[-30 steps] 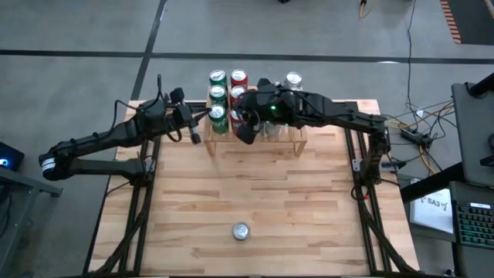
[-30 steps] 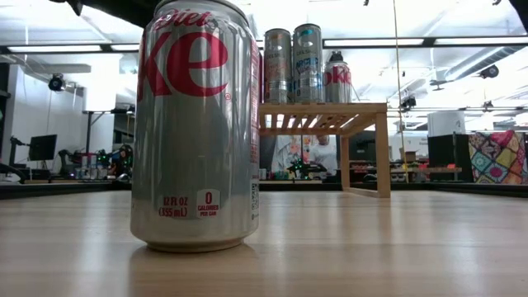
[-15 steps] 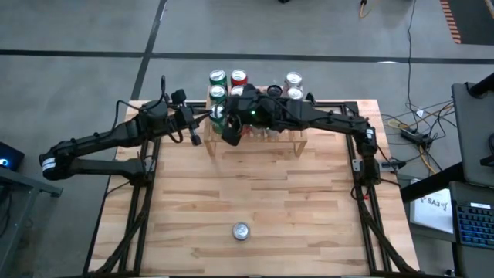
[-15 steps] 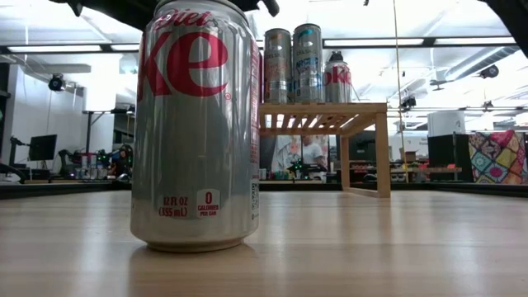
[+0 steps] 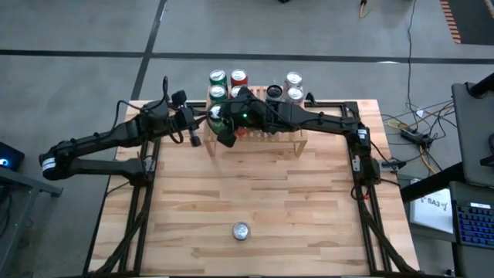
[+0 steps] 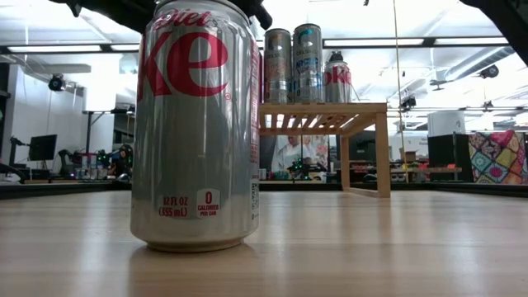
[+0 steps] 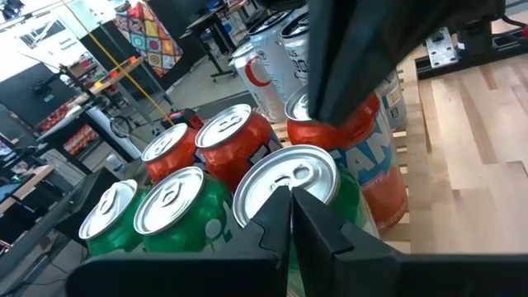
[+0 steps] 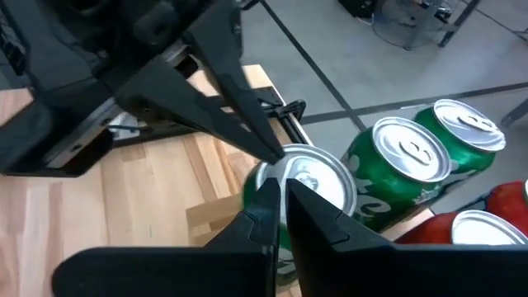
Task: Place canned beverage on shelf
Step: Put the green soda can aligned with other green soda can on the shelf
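**Two closed grippers meeting over one green can at shelf's left end**

Two arms converged on shelf [image 5: 255, 133] at far edge of table [image 5: 255, 193]. Left gripper [image 7: 290, 205], fingers pressed together, nothing between them, tips hovering right over lid of nearest green can [image 7: 290, 183]; whether touching the lid, cannot tell. Right gripper [image 8: 279, 194] likewise closed and empty, tips above same can's lid [image 8: 312, 177], facing the left gripper's tips almost nose to nose. Just beyond left gripper: more green cans [image 7: 177, 202] to one side, red cans [image 7: 235, 136] behind, an orange can [image 7: 363, 144] under the right arm's dark body, silver cans [image 7: 264, 66] farther off. Beside right gripper: second green can [image 8: 404, 161] just next to the target one, a third behind it. From above, right arm [image 5: 309, 120] stretched across shelf top, covering several cans; left arm [image 5: 116, 139] reaching in from table's left side. One silver Diet Coke can [image 5: 241, 230] upright on table's near part, well apart from both grippers, not on shelf; fills low view [image 6: 196, 124], with shelf [image 6: 326, 115] and three tall cans on it far behind.
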`<act>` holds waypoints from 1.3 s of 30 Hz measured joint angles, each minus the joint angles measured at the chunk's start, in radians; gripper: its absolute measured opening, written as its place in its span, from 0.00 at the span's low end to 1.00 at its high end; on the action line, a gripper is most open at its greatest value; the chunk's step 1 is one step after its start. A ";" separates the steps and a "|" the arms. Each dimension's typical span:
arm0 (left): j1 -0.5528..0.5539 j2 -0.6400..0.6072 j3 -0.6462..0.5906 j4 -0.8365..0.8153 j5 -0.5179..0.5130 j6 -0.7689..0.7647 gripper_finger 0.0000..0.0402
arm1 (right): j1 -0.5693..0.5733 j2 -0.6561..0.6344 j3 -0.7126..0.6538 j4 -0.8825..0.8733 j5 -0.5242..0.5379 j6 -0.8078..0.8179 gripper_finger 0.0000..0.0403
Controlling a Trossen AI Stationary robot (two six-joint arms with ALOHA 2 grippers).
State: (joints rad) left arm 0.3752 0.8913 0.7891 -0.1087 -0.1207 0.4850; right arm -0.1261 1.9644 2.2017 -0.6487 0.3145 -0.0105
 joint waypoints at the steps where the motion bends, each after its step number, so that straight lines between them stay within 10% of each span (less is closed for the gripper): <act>1: 0.000 0.000 0.000 -0.001 0.000 0.000 0.00 | -0.001 0.000 0.000 0.000 0.000 0.000 0.03; 39: 0.000 0.000 0.000 0.006 -0.060 -0.026 0.00 | -0.016 0.041 0.000 0.013 -0.001 0.027 0.03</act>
State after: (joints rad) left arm 0.3756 0.8917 0.7887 -0.1026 -0.1811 0.4591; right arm -0.1421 2.0052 2.2017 -0.6361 0.3138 0.0166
